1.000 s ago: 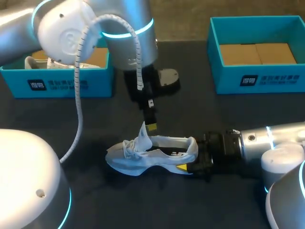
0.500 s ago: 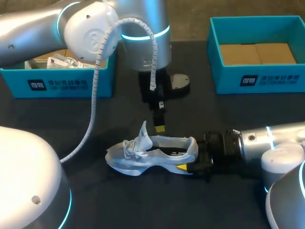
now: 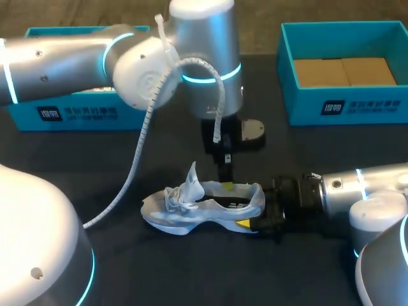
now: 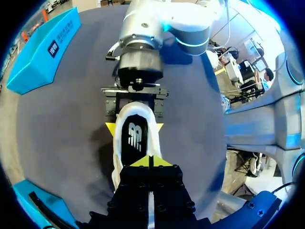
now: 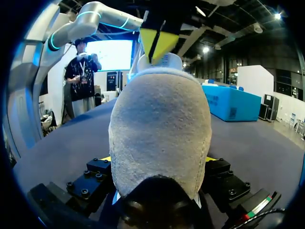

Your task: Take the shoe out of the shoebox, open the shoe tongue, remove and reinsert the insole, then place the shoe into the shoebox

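shoe [image 3: 204,207]: white low trainer, upright on its sole in the lower middle of the head view, toe toward frame left, heel toward frame right, out of both boxes. it rests on the dark table [image 3: 159,274]. left shoebox [image 3: 76,115] is at upper left, right shoebox [image 3: 344,108] at upper right, both well apart from the shoe. left arm [image 3: 204,57] comes in from upper left and hangs over the middle. right arm [image 3: 363,191] lies low along the table from the right edge. right gripper [image 4: 135,127] has its yellow tips on either side of the heel, pinching it. left gripper [image 4: 148,162] hovers just above the shoe's opening, fingers pressed together with nothing between them. tongue [image 3: 191,178] stands pulled up at the front of the opening, above the loose laces [image 3: 175,197]. dark insole [image 4: 135,138] is seated inside and shows through the opening. judgement: the shoe looks light, with a soft upper that will buckle if squeezed mid-body. the heel cup seems the stiffest part, so the present clamp there suits it. the insole is likely thin, floppy foam, best taken at its heel edge. it may drag the shoe up with it unless the heel is held down.
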